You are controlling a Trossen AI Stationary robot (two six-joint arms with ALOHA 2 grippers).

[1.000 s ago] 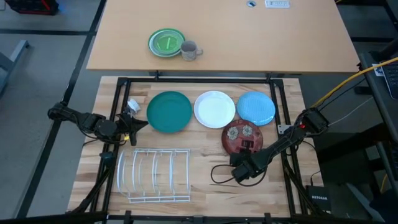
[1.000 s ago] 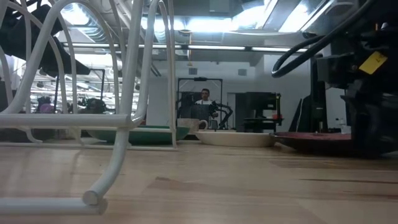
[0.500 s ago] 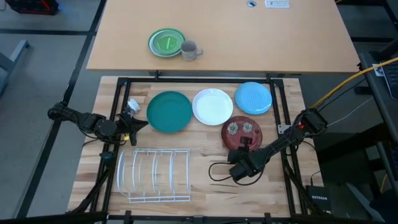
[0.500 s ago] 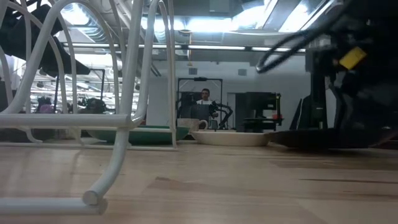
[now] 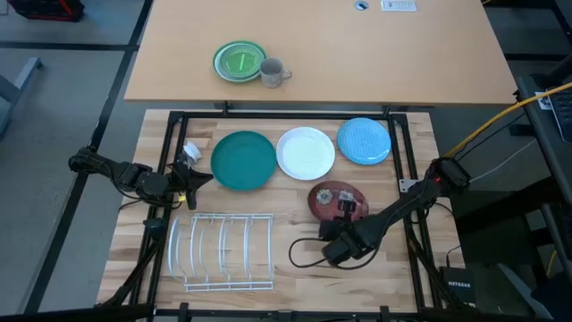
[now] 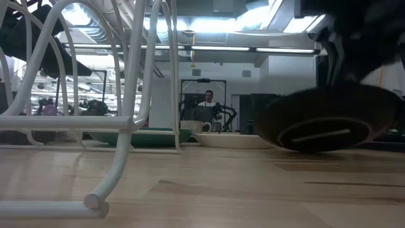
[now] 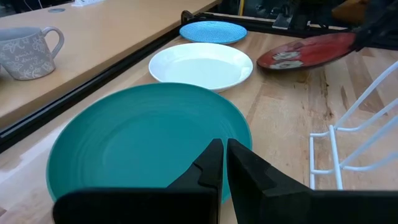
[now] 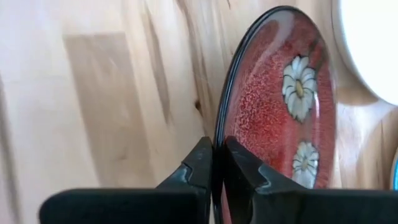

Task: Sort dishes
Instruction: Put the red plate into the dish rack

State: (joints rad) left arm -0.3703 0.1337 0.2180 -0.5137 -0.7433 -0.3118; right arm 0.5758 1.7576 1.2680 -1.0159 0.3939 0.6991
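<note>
My right gripper has its two fingers squeezed tight on the rim of the dark red round plate with pale flowers. The plate is up off the wooden table and tipped on a slant, just beside the plain white round plate. From the low view I can see its dark underside hanging in the air.

My left gripper waits at the left side of the table, right at the edge of the dark teal round plate. Its fingers are pressed together with nothing between them. The light blue speckled round plate lies flat at the far right of the row.

The white wire dish rack stands near the front, to the left of the red plate. I think the red plate should go there next.

What could go wrong? I only pinch a thin bit of rim, so the plate might slip and drop. It might also bang a wire if I bring it in crooked. The black cable lies on the table close by, and it might snag.
</note>
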